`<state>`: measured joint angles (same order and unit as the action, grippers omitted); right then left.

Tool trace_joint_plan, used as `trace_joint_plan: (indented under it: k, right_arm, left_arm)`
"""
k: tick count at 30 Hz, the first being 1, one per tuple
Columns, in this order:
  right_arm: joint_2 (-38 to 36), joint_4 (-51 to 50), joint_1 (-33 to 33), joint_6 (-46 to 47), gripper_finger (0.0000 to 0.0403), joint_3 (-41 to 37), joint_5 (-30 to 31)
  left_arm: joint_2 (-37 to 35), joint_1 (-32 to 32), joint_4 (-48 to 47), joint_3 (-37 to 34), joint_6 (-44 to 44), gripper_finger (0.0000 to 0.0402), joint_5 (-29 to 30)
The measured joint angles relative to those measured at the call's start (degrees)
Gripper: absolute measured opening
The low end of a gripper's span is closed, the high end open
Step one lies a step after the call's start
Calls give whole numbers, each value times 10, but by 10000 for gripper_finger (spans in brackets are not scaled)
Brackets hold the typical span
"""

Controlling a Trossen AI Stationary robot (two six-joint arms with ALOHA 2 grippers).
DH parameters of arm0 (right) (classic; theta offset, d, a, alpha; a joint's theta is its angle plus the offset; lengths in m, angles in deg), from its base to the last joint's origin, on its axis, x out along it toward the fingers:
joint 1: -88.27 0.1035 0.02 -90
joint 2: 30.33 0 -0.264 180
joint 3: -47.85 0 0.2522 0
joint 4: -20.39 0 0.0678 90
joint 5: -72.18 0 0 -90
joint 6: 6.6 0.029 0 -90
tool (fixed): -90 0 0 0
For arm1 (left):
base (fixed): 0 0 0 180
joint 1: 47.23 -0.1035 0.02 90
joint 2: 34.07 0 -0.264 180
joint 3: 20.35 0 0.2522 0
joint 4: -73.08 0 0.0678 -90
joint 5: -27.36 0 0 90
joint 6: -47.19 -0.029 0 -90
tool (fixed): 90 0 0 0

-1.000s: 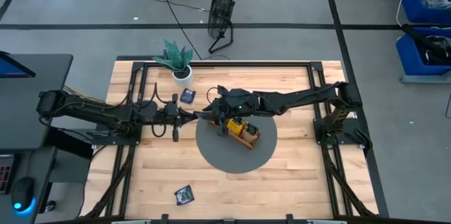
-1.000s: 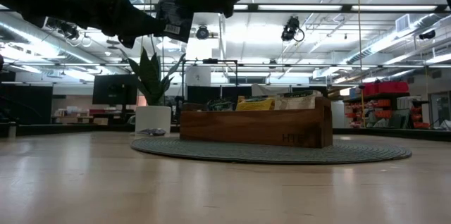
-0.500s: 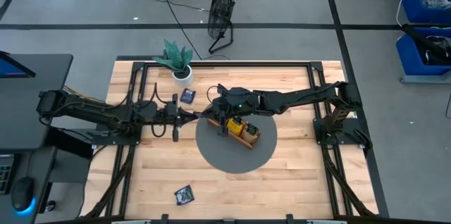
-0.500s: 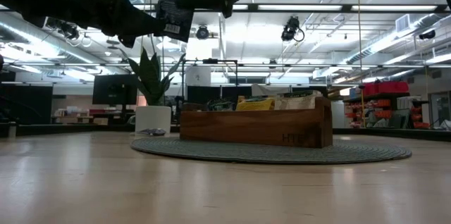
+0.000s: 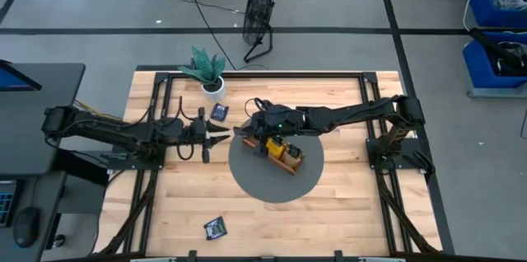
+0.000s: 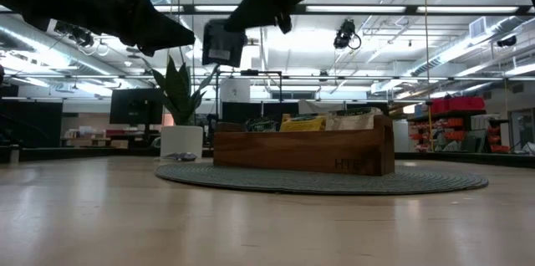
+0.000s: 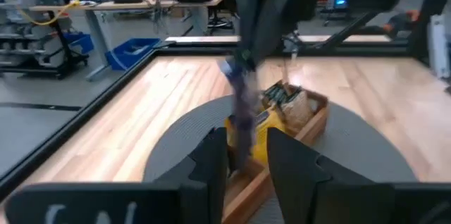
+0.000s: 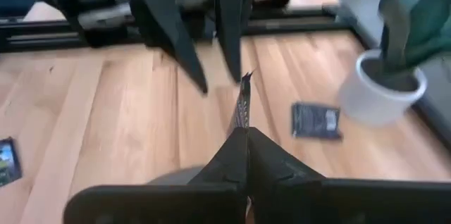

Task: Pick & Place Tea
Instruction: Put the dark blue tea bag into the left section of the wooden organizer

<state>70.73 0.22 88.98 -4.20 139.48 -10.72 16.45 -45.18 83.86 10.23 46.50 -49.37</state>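
Note:
A dark tea sachet [image 6: 221, 44] hangs in the air above the table's middle, with my right gripper [image 6: 242, 17] shut on it. In the right wrist view the sachet [image 8: 243, 101] shows edge-on past the shut fingertips. My left gripper [image 5: 224, 134] stands just to the sachet's left, open, its two fingers [image 7: 211, 160] apart and clear of the sachet. A wooden tray [image 5: 284, 153] with yellow and beige sachets [image 6: 303, 122] rests on a round grey mat [image 5: 272, 180]. Two more dark sachets lie flat on the table, one by the plant [image 5: 219, 111] and one near the front edge [image 5: 216, 228]. My right gripper pinches the sachet by one edge [image 8: 241, 124] between its two fingers. The fingers reach in from the table's right, slanting downward. The sachet sticks out beyond the fingertips and hangs below them, tilted and lifted clear of the table.
A potted plant [image 5: 210, 72] in a white pot stands at the table's far left. Black frame rails [image 5: 156, 114] run along the table's sides. A fan [image 5: 259, 15] stands on the floor behind the table.
My left gripper has opened and let go of the dark sachet. The sachet now hangs from my right gripper alone. It has sunk a little and shifted away from the left fingers, toward the tray.

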Motion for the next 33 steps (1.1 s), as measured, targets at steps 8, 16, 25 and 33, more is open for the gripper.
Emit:
trace_joint_plan:
  k: [8,16,25,33]
  right_arm:
    - [-7,17,0,59,1,-66,71]
    - [-14,57,0,129,0,-118,155]
    - [-9,55,1,167,0,-129,165]
    - [19,59,4,184,0,-129,165]
  left_arm:
    - [-57,0,-78,0,-5,112,72]
    - [-102,0,-137,0,-4,112,157]
    - [-102,0,-137,0,-6,112,167]
    - [-102,0,-137,0,-4,112,167]
